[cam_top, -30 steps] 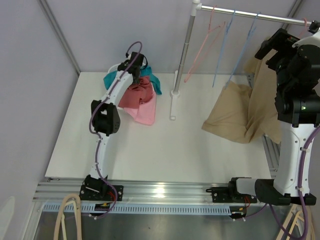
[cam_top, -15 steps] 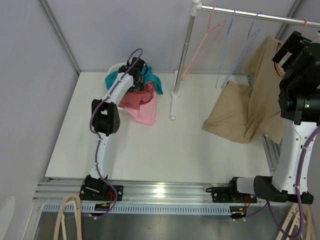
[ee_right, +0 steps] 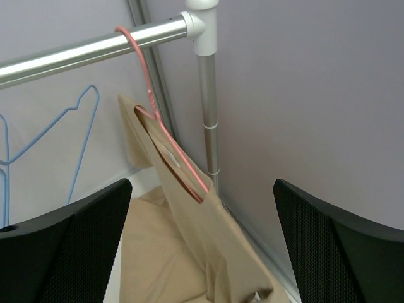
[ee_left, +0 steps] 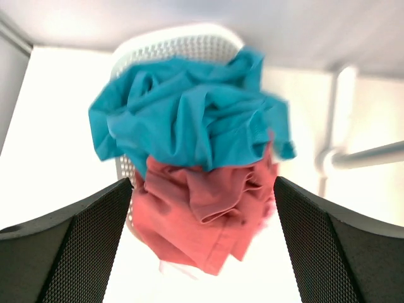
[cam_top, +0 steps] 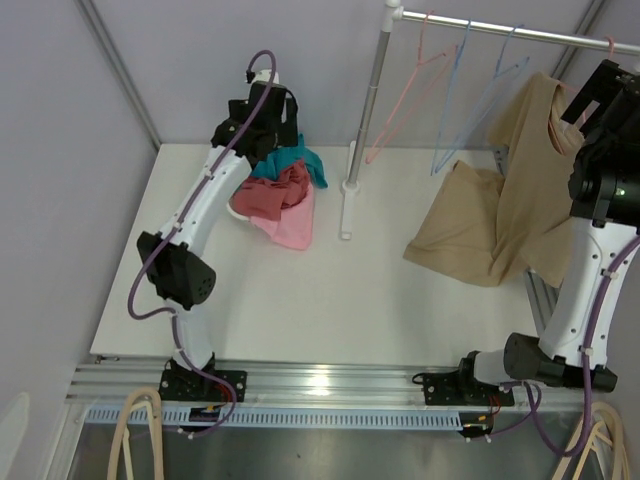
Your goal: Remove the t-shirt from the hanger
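Since a second ago we see the left arm risen off the clothes pile at upper left. The left gripper (ee_left: pixel 202 189) hangs with jaws wide apart and empty above the teal garment (ee_left: pixel 189 120) and red garment (ee_left: pixel 202 214) heaped on the white basket (ee_left: pixel 177 44). The right gripper (ee_right: pixel 202 189), shifted toward the right edge with jaws likewise apart and empty, faces the beige t-shirt (ee_right: pixel 189 252), which hangs on the pink hanger (ee_right: pixel 144 76) hooked over the rail (ee_right: pixel 82 50) at upper right, its lower part lying on the table (cam_top: pixel 350 290).
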Robot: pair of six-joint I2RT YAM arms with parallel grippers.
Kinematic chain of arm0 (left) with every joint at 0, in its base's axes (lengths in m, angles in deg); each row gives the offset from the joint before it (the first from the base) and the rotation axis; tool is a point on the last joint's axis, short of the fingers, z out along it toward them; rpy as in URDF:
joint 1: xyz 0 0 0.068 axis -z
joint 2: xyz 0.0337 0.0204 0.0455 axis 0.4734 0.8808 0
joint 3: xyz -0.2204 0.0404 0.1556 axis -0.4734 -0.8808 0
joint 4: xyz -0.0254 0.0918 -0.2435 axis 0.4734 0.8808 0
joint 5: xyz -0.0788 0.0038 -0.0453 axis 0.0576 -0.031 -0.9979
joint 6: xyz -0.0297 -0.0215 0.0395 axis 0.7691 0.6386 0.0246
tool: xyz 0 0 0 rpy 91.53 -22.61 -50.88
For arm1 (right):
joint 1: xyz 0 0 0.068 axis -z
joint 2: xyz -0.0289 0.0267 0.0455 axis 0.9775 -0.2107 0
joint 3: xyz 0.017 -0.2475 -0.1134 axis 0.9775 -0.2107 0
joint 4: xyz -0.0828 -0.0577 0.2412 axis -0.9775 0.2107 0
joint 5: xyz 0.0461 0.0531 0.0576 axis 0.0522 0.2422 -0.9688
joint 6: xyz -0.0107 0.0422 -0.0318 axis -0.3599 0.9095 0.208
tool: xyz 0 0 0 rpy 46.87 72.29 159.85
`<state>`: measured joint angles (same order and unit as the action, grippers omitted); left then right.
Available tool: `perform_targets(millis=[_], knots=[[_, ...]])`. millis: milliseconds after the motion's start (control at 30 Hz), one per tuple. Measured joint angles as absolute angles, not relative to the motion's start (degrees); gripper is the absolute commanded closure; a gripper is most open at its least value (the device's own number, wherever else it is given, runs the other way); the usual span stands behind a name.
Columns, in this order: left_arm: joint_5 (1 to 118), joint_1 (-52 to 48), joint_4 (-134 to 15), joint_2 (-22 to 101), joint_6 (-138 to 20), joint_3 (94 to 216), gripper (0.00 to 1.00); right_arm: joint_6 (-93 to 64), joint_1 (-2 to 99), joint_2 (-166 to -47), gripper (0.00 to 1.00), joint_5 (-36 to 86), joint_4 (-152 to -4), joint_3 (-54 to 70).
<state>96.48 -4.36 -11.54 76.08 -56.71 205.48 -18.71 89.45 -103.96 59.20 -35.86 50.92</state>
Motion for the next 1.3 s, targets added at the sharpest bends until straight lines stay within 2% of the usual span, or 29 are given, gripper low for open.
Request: perform_targets(millis=[267, 500, 667, 700, 767, 833, 933, 967, 1000, 1067, 1167, 1200, 1300], knots=[[96.58, -3.79, -16.39, 70.79, -56.99, 204.69, 0.01, -17.42, 96.16, -115.94, 0.05, 46.39, -32.78, 61.09], [97.31, -1.97, -18.93, 69.5, -57.82, 202.55, 0.01, -18.31, 96.4, -121.82, 0.1, 42.64, -32.98, 61.72], [98.25, 0.23, -20.57, 67.62, -58.61, 202.51, 0.01, -19.27, 96.4, -124.96, 0.09, 42.5, -33.83, 61.74], [98.75, 0.63, -21.24, 67.25, -59.11, 202.51, 0.01, -19.67, 96.4, -125.4, 0.11, 42.68, -34.03, 61.74], [99.4, 1.5, -22.27, 66.42, -59.83, 202.49, 0.01, -20.32, 96.43, -126.04, 0.16, 43.14, -34.55, 61.72], [100.37, 2.33, -23.25, 65.67, -60.64, 202.44, 0.0, -21.02, 96.45, -126.3, 0.26, 43.44, -35.16, 61.72], [101.68, 3.47, -24.59, 64.87, -61.56, 202.27, 0.0, -21.35, 96.56, -126.47, 0.35, 43.71, -36.41, 61.79], [102.07, 3.75, -24.98, 64.69, -61.89, 202.11, 0.0, -21.37, 96.6, -126.58, 0.47, 43.79, -36.74, 61.92], [102.35, 3.97, -25.18, 64.67, -61.93, 202.07, 0.01, -21.68, 96.69, -126.8, 0.53, 43.82, -36.98, 62.11], [102.75, 4.28, -25.31, 64.67, -61.95, 201.87, 0.01, -21.46, 96.82, -127.32, 0.59, 43.77, -37.57, 62.4], [103.36, 4.47, -25.18, 64.67, -61.95, 201.39, 0.0, -21.29, 96.84, -128.2, 0.62, 43.49, -37.65, 62.4], [103.58, 4.5, -25.09, 64.69, -61.93, 201.33, 0.0, -21.29, 96.84, -128.55, 0.71, 43.36, -37.65, 62.4], [103.97, 4.52, -25.09, 64.67, -61.95, 201.33, 0.0, -21.37, 96.86, -129.36, 0.9, 42.48, -37.65, 62.46]])
